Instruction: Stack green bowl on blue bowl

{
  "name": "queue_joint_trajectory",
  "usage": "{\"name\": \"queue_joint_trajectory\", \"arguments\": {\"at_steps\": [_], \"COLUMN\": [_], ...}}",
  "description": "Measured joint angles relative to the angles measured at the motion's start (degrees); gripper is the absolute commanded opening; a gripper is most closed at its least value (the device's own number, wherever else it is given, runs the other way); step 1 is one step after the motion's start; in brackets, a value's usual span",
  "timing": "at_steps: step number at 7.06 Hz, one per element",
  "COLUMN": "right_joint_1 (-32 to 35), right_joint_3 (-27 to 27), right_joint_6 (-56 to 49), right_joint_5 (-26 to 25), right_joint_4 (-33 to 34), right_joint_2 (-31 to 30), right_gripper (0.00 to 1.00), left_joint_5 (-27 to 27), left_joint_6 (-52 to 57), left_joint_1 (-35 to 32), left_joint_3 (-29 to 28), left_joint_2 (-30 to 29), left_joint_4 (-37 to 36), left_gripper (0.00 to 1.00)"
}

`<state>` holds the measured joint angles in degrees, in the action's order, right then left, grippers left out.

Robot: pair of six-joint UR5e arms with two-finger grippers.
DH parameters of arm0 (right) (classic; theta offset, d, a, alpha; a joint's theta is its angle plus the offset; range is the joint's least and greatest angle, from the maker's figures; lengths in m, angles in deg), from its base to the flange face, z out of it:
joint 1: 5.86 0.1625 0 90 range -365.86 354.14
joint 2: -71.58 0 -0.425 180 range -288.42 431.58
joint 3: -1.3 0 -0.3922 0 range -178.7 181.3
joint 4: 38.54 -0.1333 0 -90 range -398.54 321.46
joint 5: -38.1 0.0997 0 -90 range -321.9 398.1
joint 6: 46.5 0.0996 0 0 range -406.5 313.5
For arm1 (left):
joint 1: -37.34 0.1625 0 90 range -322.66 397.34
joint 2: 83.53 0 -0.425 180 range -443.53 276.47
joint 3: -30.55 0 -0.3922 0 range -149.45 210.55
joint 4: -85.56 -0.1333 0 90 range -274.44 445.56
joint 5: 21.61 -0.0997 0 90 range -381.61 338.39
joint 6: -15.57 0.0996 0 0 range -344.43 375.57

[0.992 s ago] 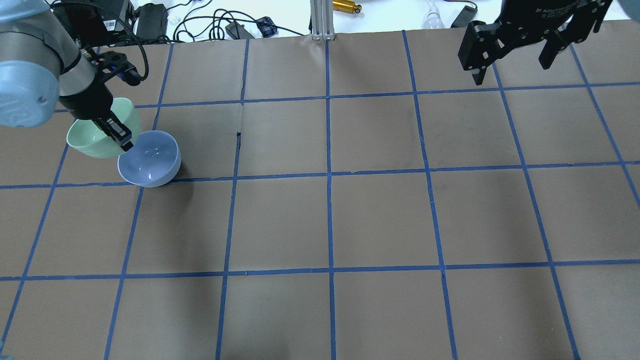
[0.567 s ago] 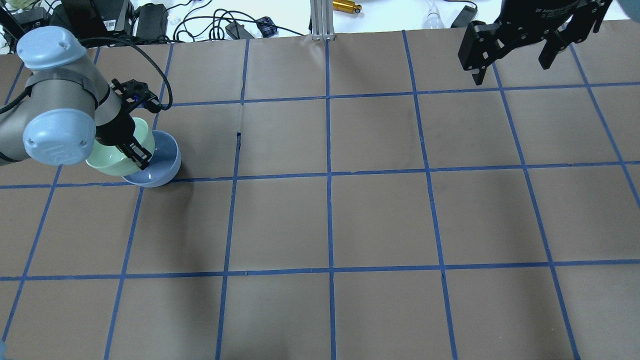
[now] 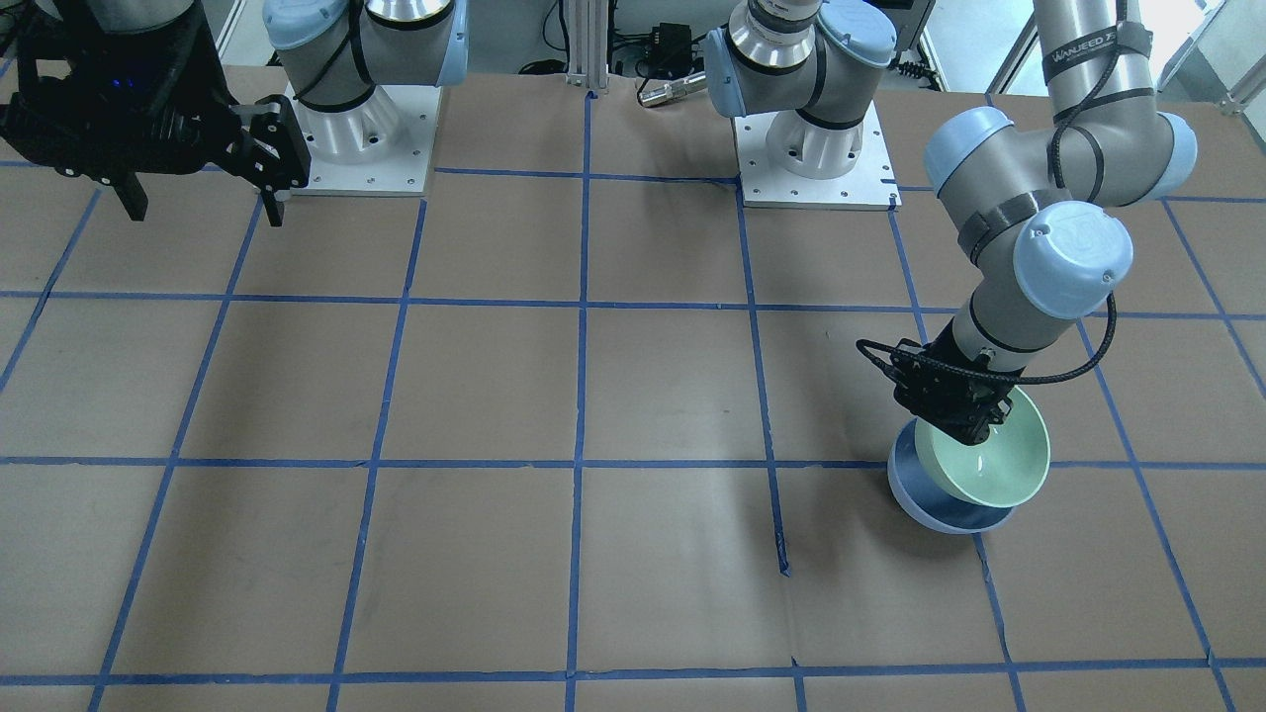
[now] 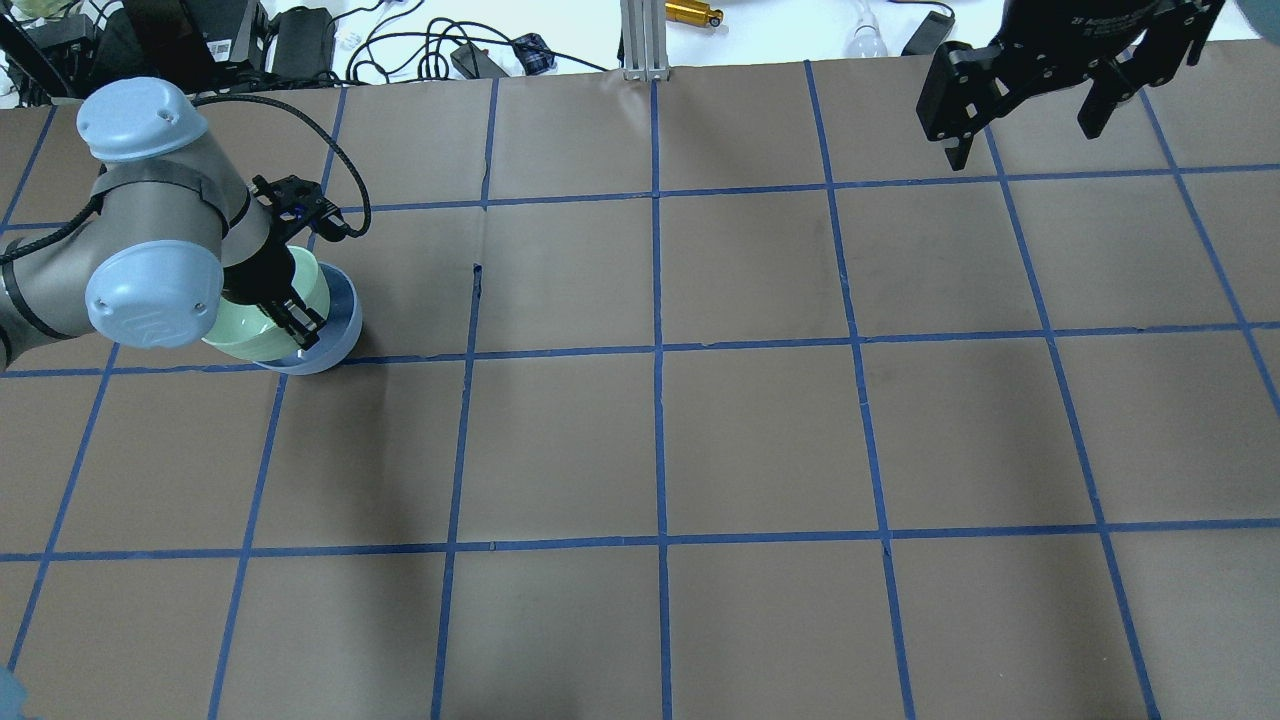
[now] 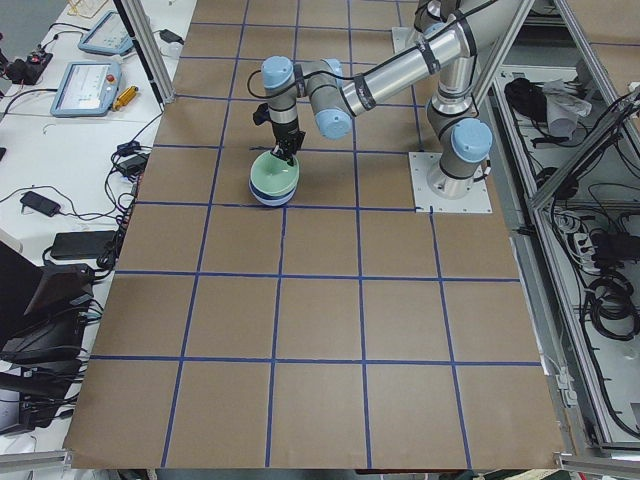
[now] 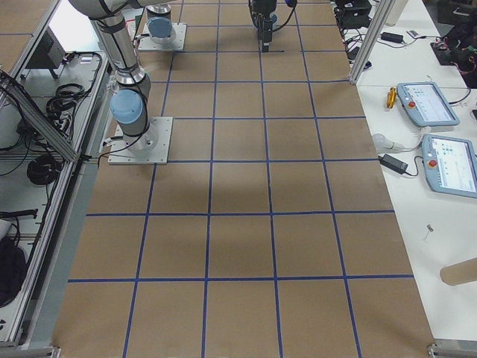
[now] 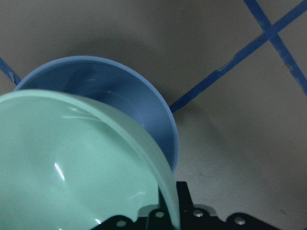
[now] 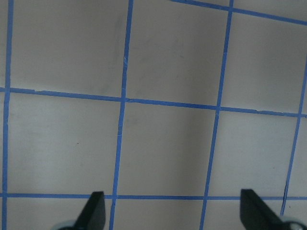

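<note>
Pinching the green bowl (image 3: 992, 457) by its rim with my left gripper (image 3: 973, 429), I hold it tilted partly inside the blue bowl (image 3: 928, 508) at right, mouth tipped toward the frame's lower edge. My right gripper (image 3: 205, 210) hangs spread apart, upper left.

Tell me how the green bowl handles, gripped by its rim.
Probably stiff: the green bowl looks undistorted though the left gripper pinches only its rim. Its glossy surface suggests it could slip. Tilted over the blue bowl, it may rock before settling.
</note>
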<state>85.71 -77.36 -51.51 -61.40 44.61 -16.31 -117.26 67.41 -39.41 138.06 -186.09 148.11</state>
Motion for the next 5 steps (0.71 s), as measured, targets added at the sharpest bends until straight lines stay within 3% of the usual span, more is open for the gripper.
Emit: {"name": "queue_joint_trajectory", "arguments": {"at_steps": [5], "right_joint_1": [-0.1], "right_joint_3": [0.0], "right_joint_6": [0.0], "right_joint_5": [0.0], "right_joint_4": [0.0], "right_joint_2": [0.0], "right_gripper": [1.00], "left_joint_5": [0.4], "left_joint_6": [-2.7], "left_joint_1": [-1.7], "left_joint_3": [-2.2], "left_joint_2": [2.3], "left_joint_4": [4.4], "left_gripper": [1.00]}}
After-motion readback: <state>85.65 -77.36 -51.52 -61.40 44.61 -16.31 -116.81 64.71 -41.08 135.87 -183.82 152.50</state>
